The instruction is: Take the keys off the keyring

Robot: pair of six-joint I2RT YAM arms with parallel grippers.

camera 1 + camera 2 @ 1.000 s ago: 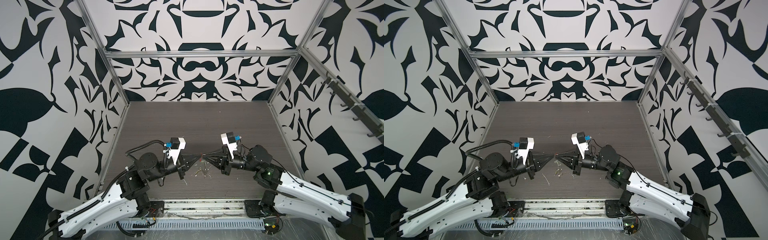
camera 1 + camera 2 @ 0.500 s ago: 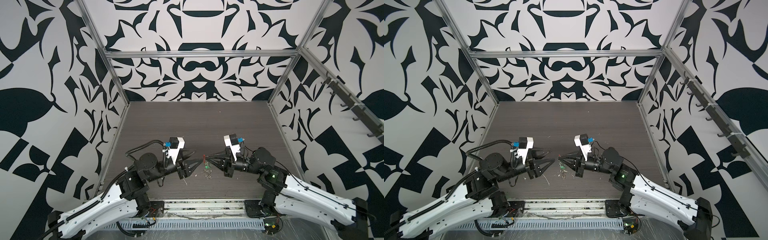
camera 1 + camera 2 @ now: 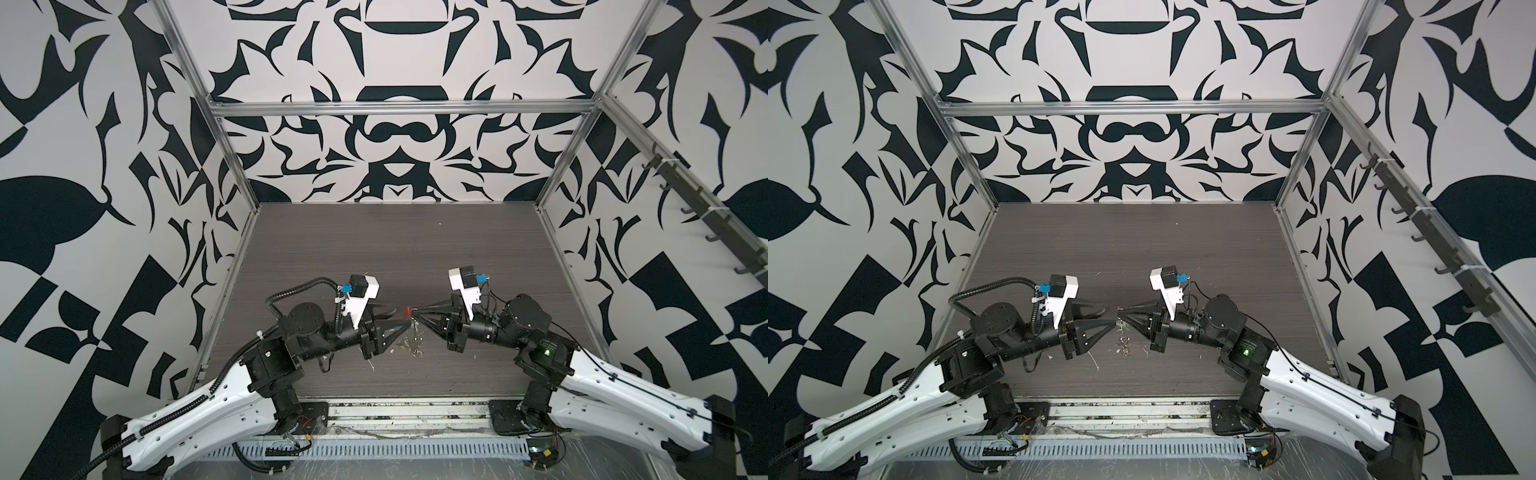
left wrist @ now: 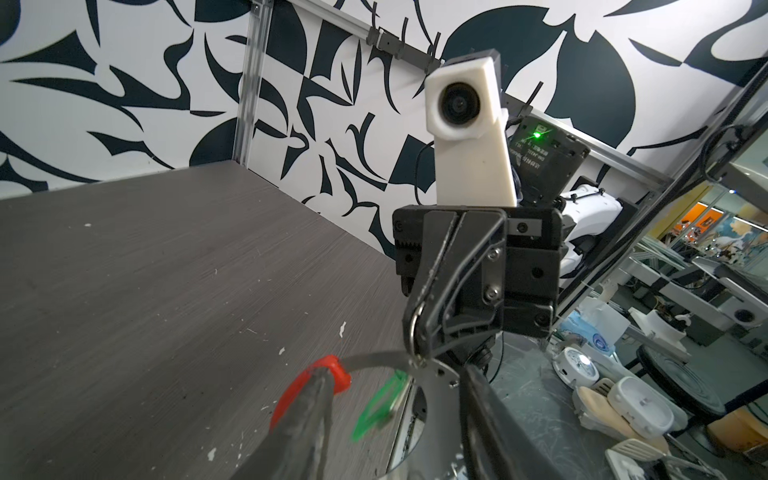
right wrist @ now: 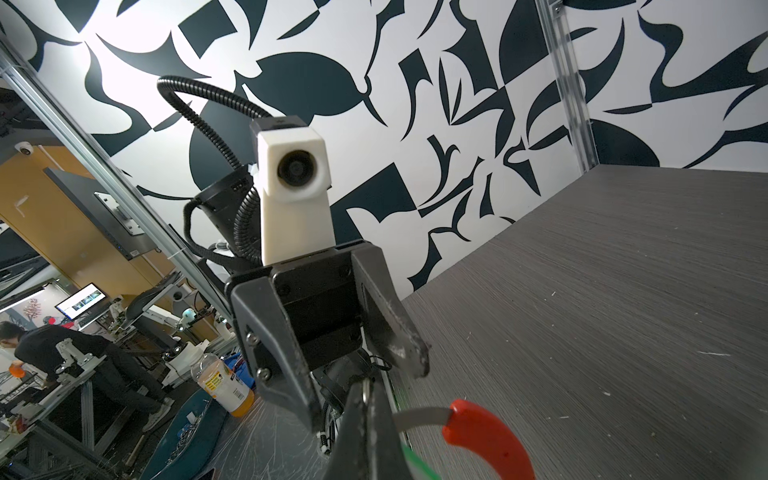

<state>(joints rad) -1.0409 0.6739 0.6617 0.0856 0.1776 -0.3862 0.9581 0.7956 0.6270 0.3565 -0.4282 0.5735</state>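
The task is judged to be partly done. The keyring [image 4: 374, 358] is pinched at its grey band by the fully closed jaws of the right gripper [image 4: 417, 336] and hangs below their tips, clear of the table [image 4: 166, 270]. A key with a green tag [image 4: 374, 409] is still on the hoop, just under those tips. Small shiny keys hang from the keyring beneath both jaws.

The left gripper [image 3: 403, 318] is partly open and nothing is clamped. The band and the tag are between its fingers, with the red sleeve [image 4: 330, 370] beside one finger.

The hoop seems upright, its flat face turned to both grippers. Being round, it has no clear long axis. The tag points downward, aslant.
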